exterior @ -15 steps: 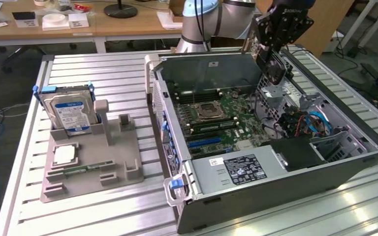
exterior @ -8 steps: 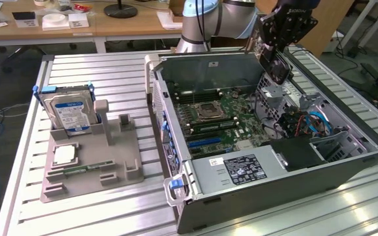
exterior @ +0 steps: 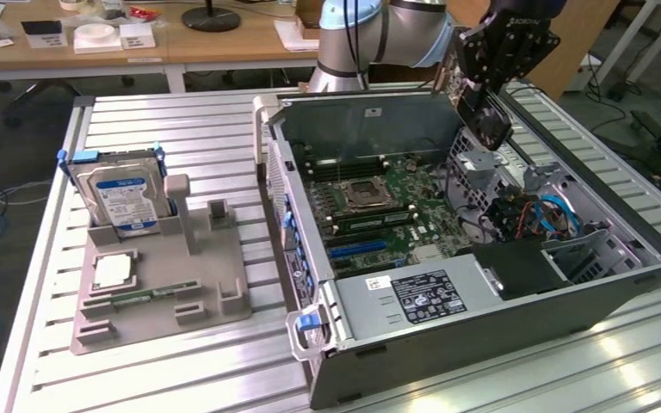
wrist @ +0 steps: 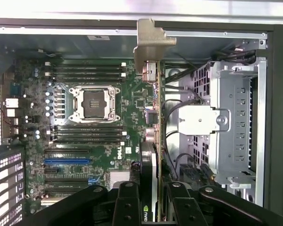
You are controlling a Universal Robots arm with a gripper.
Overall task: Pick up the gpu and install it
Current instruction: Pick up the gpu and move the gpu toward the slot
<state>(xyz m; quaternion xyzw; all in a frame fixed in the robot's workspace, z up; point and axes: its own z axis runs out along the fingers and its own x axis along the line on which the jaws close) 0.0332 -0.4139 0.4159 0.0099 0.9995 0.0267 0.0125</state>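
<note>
The gripper [wrist: 155, 202] is clamping its fingers on the gpu [wrist: 156, 117], seen edge-on between the motherboard [wrist: 85, 117] and the drive cage [wrist: 226, 117]. In the exterior view, the gripper [exterior: 489, 69] is holding the gpu [exterior: 482, 120] above the open case [exterior: 365, 120], near its far wall.

Gpu [wrist: 159, 141]: green PCB, slight gloss, w/ dull bare sheet-metal bracket [wrist: 150, 44]. Gripper [wrist: 153, 197]: matt black, smooth. PC case [exterior: 515, 318]: dark grey painted metal outside, bare steel inside; drive cage [wrist: 236, 117] perforated bright metal. Table [exterior: 169, 120]: ribbed alu, satin sheen. Holder tray [exterior: 193, 292]: matt grey plastic. Hard drive [exterior: 124, 194]: shiny metal, glossy label.
</note>
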